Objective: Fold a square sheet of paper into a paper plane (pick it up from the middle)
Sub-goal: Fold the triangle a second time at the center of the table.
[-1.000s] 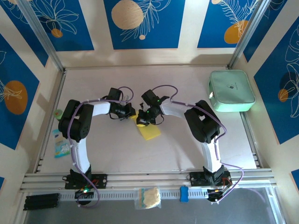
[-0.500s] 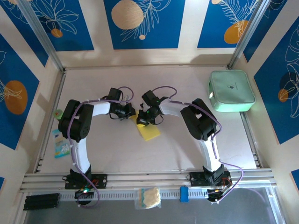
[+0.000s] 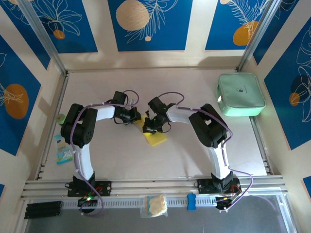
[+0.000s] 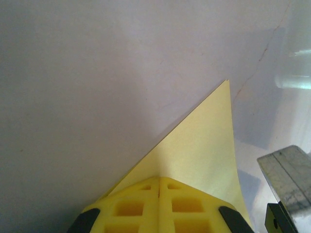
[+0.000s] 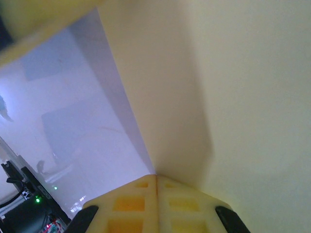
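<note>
paper [image 3: 156, 139]: yellow, partly folded, in the middle of the table [image 3: 112, 155] | right gripper [image 3: 148, 127]: jaws closed at the paper's 11 o'clock edge, a pinch I cannot confirm | left gripper [image 3: 137, 117]: jaws closed, tips on the far 10 o'clock corner | risk: closed tips may drag the thin paper, so the fold goes crooked or tears

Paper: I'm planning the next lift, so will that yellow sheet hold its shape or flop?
Probably floppy: the paper is thin and looks bent near the right gripper. Likely very light, so a nudge could slide it on the smooth table. Its crisp corner suggests creases will hold.
</note>
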Controlling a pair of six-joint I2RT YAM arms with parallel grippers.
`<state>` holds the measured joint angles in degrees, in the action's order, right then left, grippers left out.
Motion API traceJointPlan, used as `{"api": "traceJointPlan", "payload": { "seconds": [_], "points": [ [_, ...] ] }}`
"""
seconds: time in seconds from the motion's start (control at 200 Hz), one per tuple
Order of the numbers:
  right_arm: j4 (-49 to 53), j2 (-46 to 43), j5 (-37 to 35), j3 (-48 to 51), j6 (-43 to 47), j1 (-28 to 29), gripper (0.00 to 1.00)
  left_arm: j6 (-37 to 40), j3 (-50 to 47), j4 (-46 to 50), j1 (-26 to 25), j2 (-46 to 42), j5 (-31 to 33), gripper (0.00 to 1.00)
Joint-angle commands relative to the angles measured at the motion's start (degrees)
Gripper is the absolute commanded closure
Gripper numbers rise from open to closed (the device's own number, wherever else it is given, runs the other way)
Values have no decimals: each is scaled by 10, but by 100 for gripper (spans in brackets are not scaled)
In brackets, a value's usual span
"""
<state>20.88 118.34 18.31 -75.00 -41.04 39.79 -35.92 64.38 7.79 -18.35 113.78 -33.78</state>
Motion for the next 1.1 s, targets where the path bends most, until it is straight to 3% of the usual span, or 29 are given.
{"api": "traceJointPlan", "payload": {
  "seconds": [0.0, 0.685, 1.096],
  "points": [
    [55, -19, 13, 28, 10, 11, 100, 10, -5, 53, 1, 33, 71, 97],
    [71, -86, 21, 136, 17, 32, 100, 22, -1, 59, 3, 36, 69, 97],
    [79, -105, 13, 133, 21, 35, 100, 33, 5, 51, 2, 35, 53, 96]
  ]
}}
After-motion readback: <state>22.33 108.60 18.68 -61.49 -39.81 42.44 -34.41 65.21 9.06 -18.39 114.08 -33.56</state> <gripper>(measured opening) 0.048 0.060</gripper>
